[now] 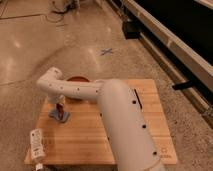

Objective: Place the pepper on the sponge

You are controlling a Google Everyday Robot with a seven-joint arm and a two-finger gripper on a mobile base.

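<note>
The light blue sponge (59, 116) lies flat on the left part of the wooden table (150, 100). My gripper (60, 107) points down from the white wrist (51, 82), right above the sponge. A dark red bit of the pepper (61, 105) shows at the gripper, just over the sponge. I cannot tell whether it touches the sponge. The wrist hides most of the gripper.
An orange bowl (77, 79) sits at the table's back edge, half hidden behind my forearm. A white bottle (36, 145) lies at the front left corner. My thick white arm (122, 125) covers the table's middle. Bare floor surrounds the table.
</note>
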